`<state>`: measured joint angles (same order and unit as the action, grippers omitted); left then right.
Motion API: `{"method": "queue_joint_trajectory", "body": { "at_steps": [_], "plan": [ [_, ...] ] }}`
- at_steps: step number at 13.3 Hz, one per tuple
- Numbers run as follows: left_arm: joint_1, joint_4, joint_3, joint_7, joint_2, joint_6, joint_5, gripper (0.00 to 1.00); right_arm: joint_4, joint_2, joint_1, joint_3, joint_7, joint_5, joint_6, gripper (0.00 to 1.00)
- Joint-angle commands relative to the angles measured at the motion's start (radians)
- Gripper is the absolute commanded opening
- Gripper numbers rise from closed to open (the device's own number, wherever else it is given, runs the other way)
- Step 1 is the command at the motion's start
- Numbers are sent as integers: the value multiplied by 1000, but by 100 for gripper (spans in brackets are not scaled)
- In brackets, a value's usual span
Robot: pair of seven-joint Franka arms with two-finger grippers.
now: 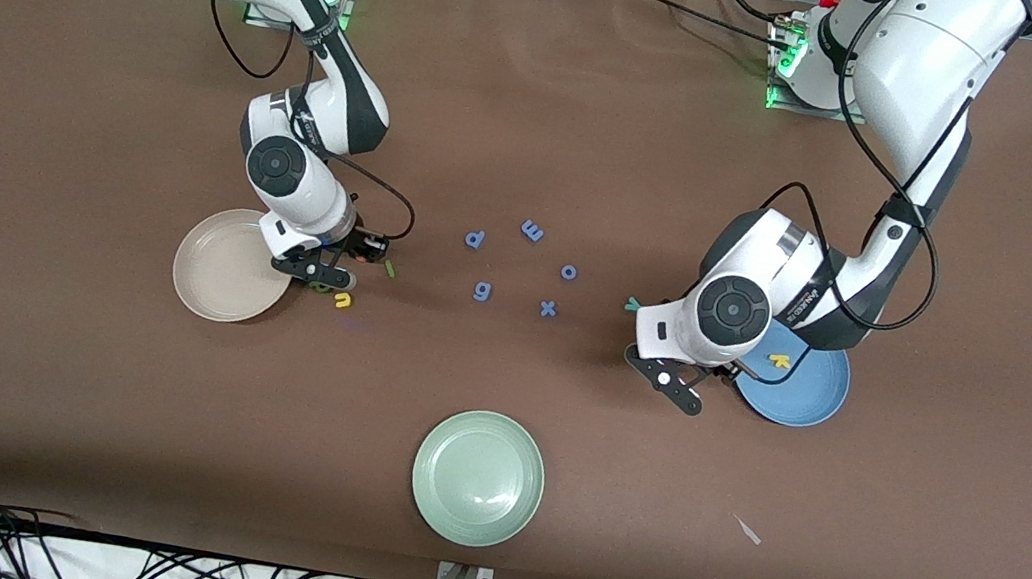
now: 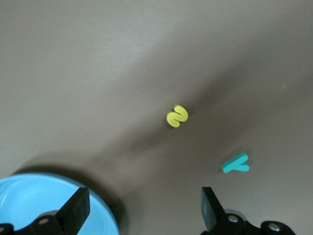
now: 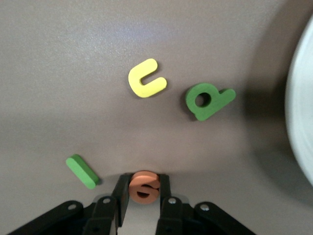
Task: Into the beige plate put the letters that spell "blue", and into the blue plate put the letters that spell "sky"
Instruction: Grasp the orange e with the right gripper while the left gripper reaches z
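My right gripper (image 3: 144, 188) is shut on the orange e (image 3: 144, 185), low over the table beside the beige plate (image 1: 220, 273). Around it lie the green l (image 3: 82, 171), yellow u (image 3: 146, 79) and green b (image 3: 208, 100); the plate's rim (image 3: 301, 98) shows beside the b. My left gripper (image 2: 144, 210) is open and holds nothing, between the blue plate (image 2: 29, 205) and the teal y (image 2: 235, 164). The yellow s (image 2: 177, 116) lies on the table just ahead of it. A yellow k (image 1: 779, 360) rests in the blue plate (image 1: 804, 396).
Several periwinkle-blue letters (image 1: 532, 229) are scattered mid-table between the two arms. A pale green plate (image 1: 478, 476) stands nearer the front camera. A small pale scrap (image 1: 748, 530) lies toward the left arm's end.
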<state>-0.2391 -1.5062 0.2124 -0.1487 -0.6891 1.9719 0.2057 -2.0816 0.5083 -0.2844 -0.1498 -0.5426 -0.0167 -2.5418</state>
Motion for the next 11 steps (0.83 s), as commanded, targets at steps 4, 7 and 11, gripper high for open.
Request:
{"method": "queue_joint_trajectory", "body": {
  "at_steps": [4,7,11],
  "plan": [
    [-14,29,-4,-286,-81,103,-19,100,26,-56,62,6,145,4,90,20],
    [-32,30,-4,-393,-109,149,-19,100,87,-76,116,33,355,4,198,21],
    [-34,44,-4,-501,-153,220,-19,100,83,-77,148,114,642,6,190,33]
  ]
}}
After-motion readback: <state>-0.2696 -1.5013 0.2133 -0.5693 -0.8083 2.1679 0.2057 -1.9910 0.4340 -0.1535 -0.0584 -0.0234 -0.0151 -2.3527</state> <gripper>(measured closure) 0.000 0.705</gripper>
